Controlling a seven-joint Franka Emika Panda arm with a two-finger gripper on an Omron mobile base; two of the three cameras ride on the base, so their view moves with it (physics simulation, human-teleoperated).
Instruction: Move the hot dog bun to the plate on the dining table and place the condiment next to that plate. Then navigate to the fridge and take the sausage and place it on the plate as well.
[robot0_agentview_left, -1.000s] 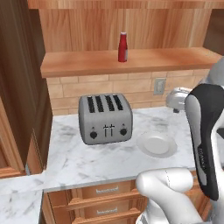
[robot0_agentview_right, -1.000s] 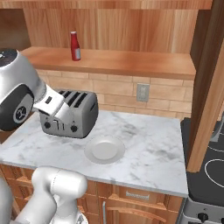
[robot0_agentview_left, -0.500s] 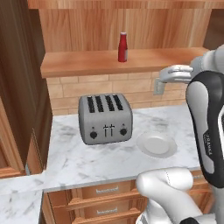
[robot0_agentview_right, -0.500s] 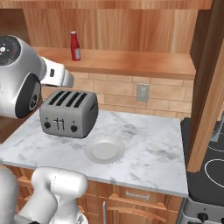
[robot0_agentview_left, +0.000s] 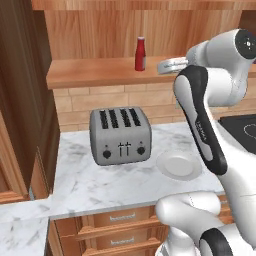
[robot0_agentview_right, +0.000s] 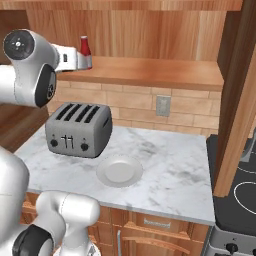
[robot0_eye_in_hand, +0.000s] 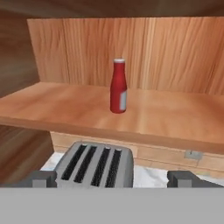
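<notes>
The condiment (robot0_agentview_left: 140, 54) (robot0_agentview_right: 85, 46) (robot0_eye_in_hand: 118, 86), a red bottle with a white cap, stands upright on the wooden shelf (robot0_agentview_left: 105, 72). My gripper (robot0_agentview_left: 169, 65) (robot0_agentview_right: 84, 62) (robot0_eye_in_hand: 111, 179) is raised to shelf height in front of the bottle and a little short of it, pointing at it. It is open, fingertips (robot0_eye_in_hand: 40, 178) wide apart, nothing between them. A round off-white plate (robot0_agentview_left: 179, 164) (robot0_agentview_right: 119, 170) lies bare on the marble counter (robot0_agentview_right: 170, 175) beside the toaster. The hot dog bun, sausage and fridge are out of view.
A grey four-slot toaster (robot0_agentview_left: 120, 135) (robot0_agentview_right: 78, 130) (robot0_eye_in_hand: 96, 164) stands on the counter below the shelf. A wall outlet (robot0_agentview_right: 161, 105) sits on the brick backsplash. A stove top (robot0_agentview_right: 240, 190) lies to the right, behind a wooden post (robot0_agentview_right: 236, 100). A tall wood cabinet (robot0_agentview_left: 20, 100) stands to the left.
The arm has swung upward from counter height to shelf height. The hand now points at the red bottle from close by. Bottle, toaster and plate have not moved.
</notes>
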